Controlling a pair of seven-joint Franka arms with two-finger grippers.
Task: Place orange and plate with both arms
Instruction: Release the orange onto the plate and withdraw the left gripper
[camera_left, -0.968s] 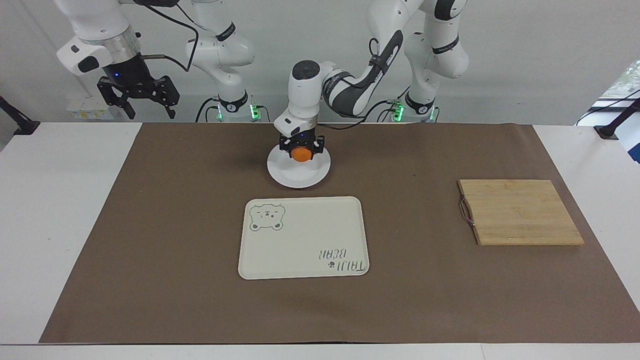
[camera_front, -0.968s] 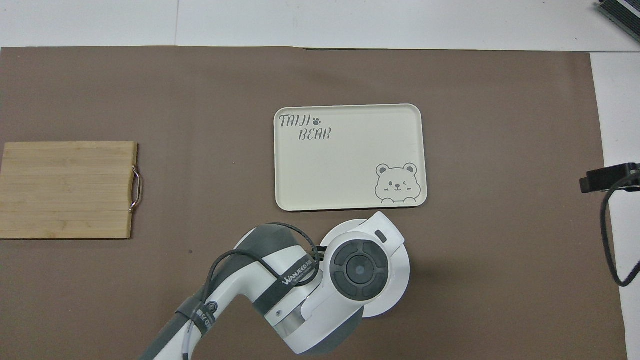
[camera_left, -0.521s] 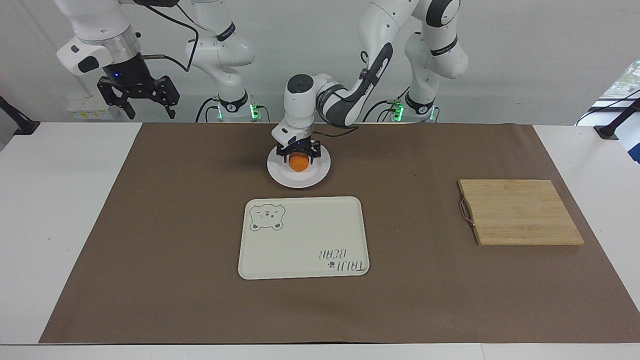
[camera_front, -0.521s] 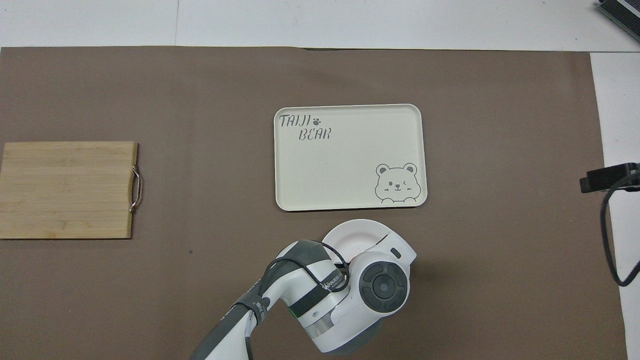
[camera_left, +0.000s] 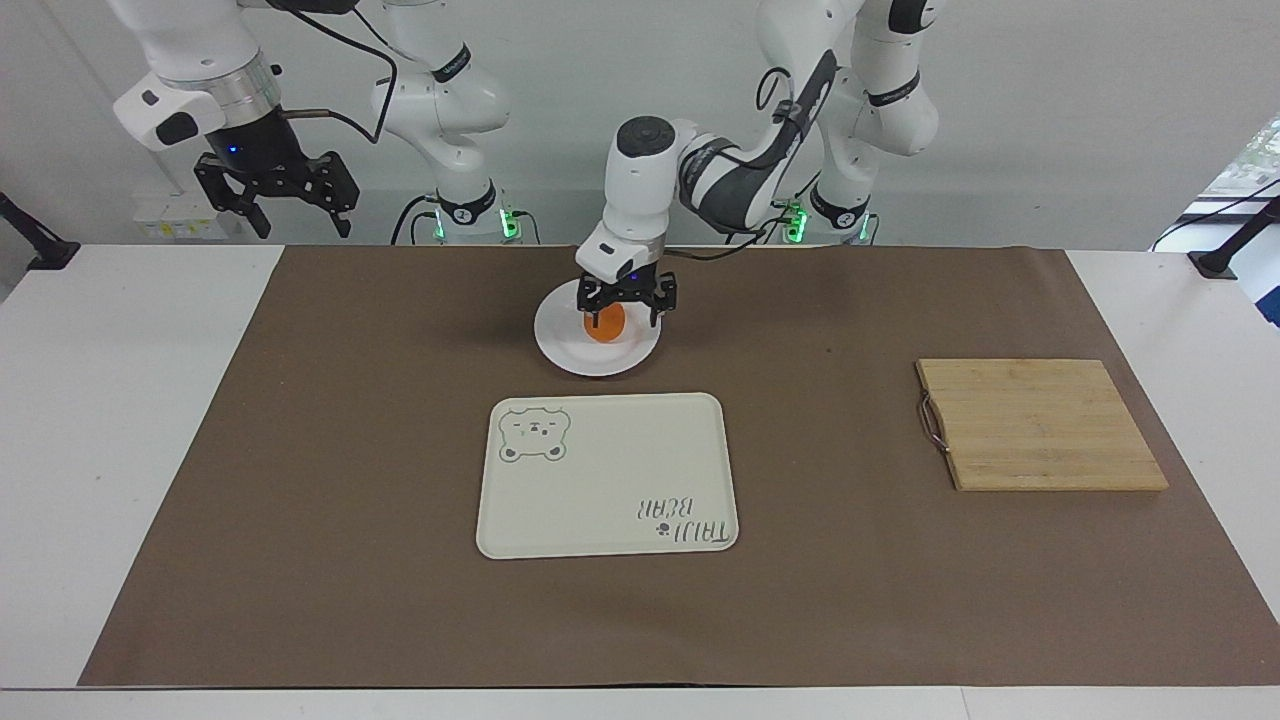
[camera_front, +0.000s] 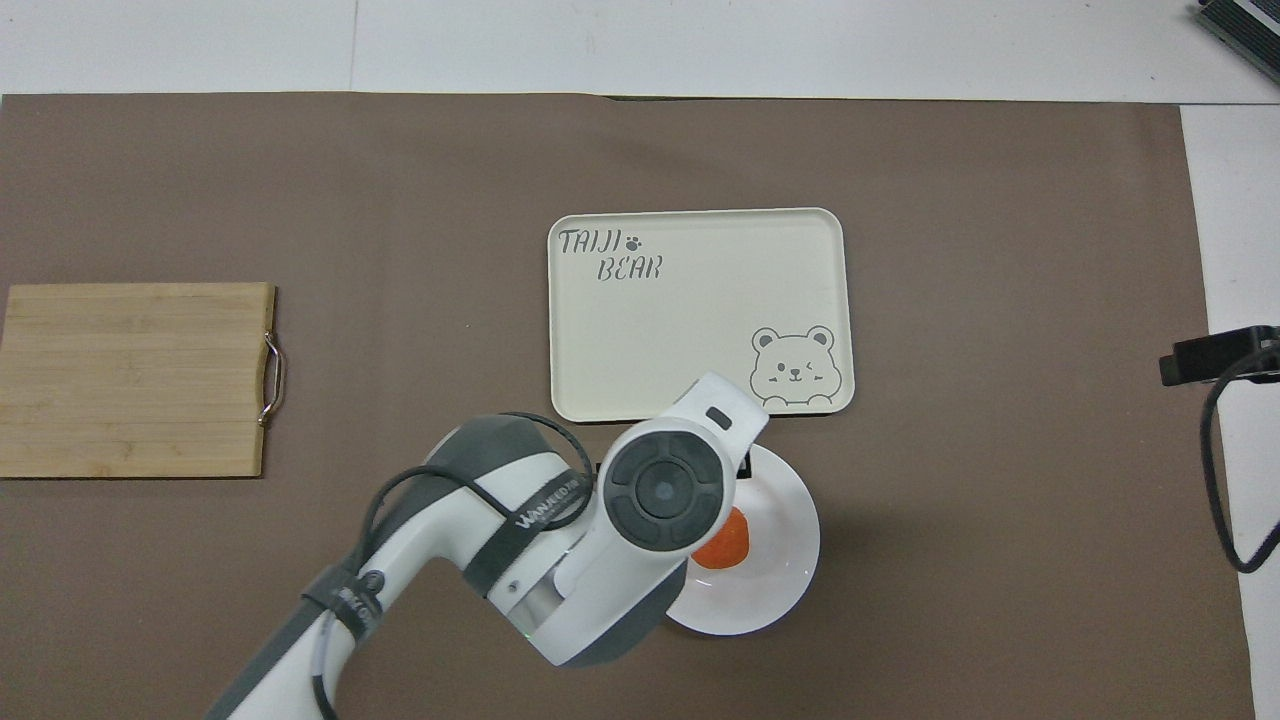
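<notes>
Since a second ago my left arm has let the orange (camera_left: 604, 323) go and lifted: the left gripper (camera_left: 628, 308) now hangs just above the fruit with its fingers spread wide and nothing between them, shifted a little toward the left arm's end of the table.

Largest first: I see the brown mat (camera_left: 300, 500) covering most of the table, with the cream tray (camera_left: 606, 474) bearing the bear drawing at its middle and the bamboo cutting board (camera_left: 1040, 424) toward the left arm's end. The plate (camera_left: 570, 350) lies just beside the tray, on the edge nearer to the robots. The orange sits on the plate, about at its middle; in the overhead view it peeks out from under my wrist. My right gripper (camera_left: 276, 192) waits high over the table's edge at its own end, open and empty.

I judge the orange step done and the plate's move to the tray next, probably for the right arm. The risk I watch for is the orange rolling: the plate is shallow and glossy, so any tilt or jerk at the rim could send the fruit off. My left fingertips are close enough that a sideways retreat before climbing could nudge it.
</notes>
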